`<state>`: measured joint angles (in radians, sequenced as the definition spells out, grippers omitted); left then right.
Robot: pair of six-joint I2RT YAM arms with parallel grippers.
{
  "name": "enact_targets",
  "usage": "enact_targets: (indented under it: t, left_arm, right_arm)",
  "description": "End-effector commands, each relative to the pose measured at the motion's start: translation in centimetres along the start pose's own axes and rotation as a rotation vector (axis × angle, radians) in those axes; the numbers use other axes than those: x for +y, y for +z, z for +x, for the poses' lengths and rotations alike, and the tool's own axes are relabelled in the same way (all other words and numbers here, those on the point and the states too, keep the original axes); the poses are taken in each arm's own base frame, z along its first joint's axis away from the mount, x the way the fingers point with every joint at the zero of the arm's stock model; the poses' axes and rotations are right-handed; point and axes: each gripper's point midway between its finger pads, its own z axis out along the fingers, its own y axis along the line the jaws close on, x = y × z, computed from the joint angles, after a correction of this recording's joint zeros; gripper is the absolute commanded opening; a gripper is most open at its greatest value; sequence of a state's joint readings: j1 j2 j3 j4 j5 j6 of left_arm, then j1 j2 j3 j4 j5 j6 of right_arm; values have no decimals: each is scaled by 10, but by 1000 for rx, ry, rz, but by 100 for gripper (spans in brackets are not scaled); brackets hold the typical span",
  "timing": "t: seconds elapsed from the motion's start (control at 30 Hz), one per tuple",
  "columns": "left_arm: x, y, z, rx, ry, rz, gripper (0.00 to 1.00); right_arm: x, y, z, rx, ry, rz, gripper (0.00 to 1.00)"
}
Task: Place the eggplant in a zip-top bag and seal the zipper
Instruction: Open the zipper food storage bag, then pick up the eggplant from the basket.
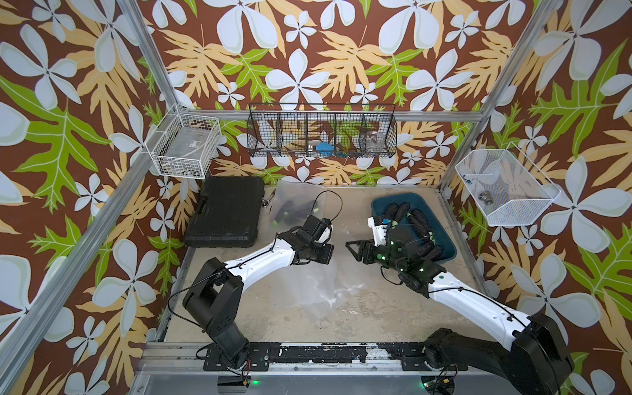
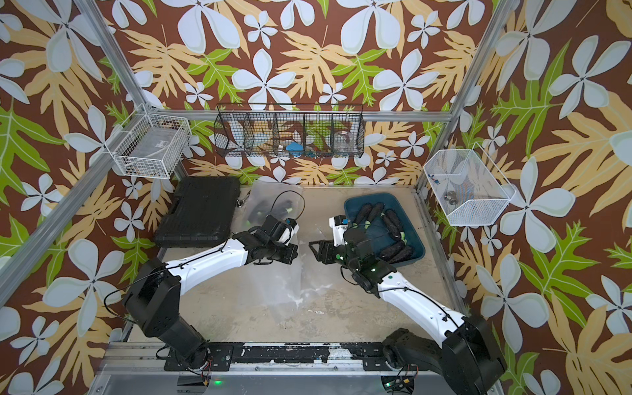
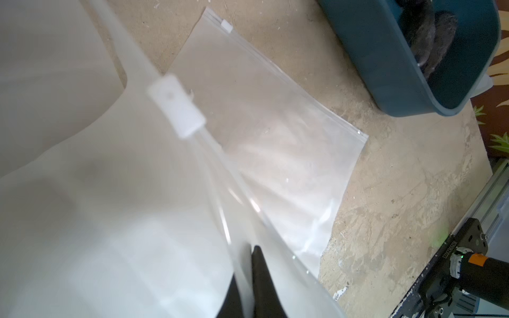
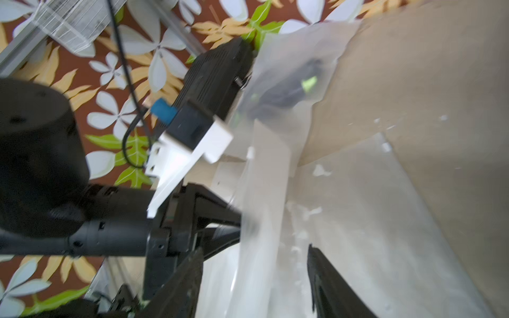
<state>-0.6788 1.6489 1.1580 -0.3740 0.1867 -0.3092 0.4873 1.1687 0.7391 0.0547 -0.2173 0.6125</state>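
One edge of the zip-top bag (image 3: 124, 206) sits pinched in the left hand (image 3: 245, 264).

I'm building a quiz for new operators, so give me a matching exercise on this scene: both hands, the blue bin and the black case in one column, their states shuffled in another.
Things
1. left hand
2. right hand
3. blue bin
4. black case

States
A. open, gripping nothing
B. eggplants inside
C. shut on the clear bag
D. closed, flat on the table

Pairs: 1-C, 2-A, 3-B, 4-D.
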Motion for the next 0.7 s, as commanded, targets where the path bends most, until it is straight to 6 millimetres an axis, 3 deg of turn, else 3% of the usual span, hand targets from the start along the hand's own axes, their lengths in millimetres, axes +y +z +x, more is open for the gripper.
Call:
enact_targets:
  t: [0.0, 0.07, 0.13, 0.27, 0.5, 0.67]
  left_arm:
    - [-4, 0, 0, 2, 14, 20, 0]
    - [-8, 1, -1, -5, 14, 39, 0]
    - [-14, 1, -3, -15, 18, 60, 0]
    - [-18, -5, -9, -48, 18, 76, 0]
    - [-22, -8, -10, -75, 16, 95, 0]
    - [-21, -8, -7, -73, 34, 92, 0]
  right_arm:
    - [-104, -25, -2, -17, 84, 435, 64]
    - [-149, -45, -15, -79, 124, 604, 64]
    - [-182, -58, -24, -101, 135, 725, 64]
    - [-232, -74, -17, -40, 182, 942, 64]
    - [-271, -87, 5, 22, 296, 1066, 64]
    - [-283, -75, 7, 50, 319, 1062, 62]
